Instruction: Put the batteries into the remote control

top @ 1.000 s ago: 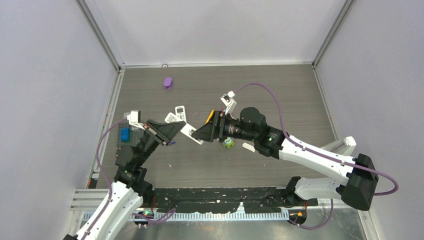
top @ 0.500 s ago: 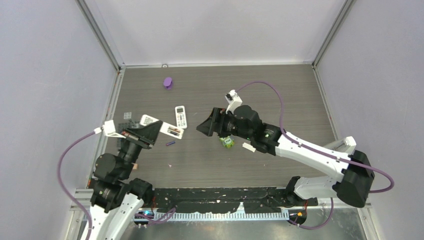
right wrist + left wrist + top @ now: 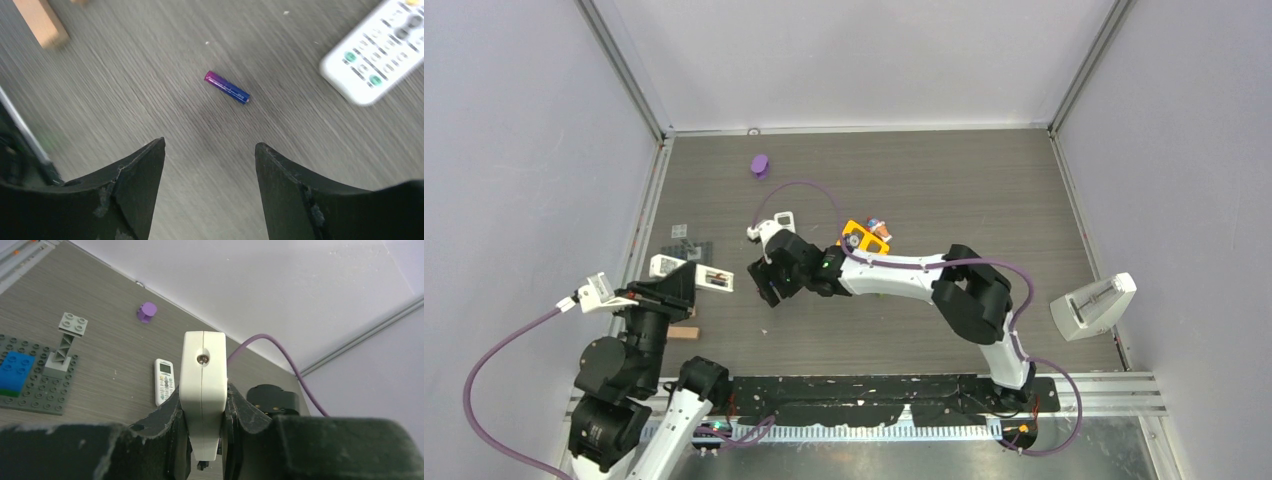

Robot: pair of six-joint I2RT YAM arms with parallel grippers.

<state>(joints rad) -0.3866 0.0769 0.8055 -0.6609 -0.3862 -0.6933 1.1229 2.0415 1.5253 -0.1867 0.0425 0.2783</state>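
Observation:
My left gripper (image 3: 204,396) is shut on a white remote control (image 3: 202,375), held edge-on and lifted off the table. From above, that remote control (image 3: 711,279) shows its open battery slot at the right end. A purple and blue battery (image 3: 226,87) lies alone on the wood table. My right gripper (image 3: 210,146) hovers just short of it, open and with nothing between the fingers. In the top view the right gripper (image 3: 767,287) covers the battery.
A second white remote (image 3: 163,381) lies flat beside the battery, its end showing (image 3: 380,50). A grey brick baseplate (image 3: 30,390) with a blue block, a purple cap (image 3: 760,165), an orange piece (image 3: 862,238) and a wooden block (image 3: 684,332) sit around.
The right arm swung left and down over the battery. The left arm drew back toward the front left, still holding the remote control.

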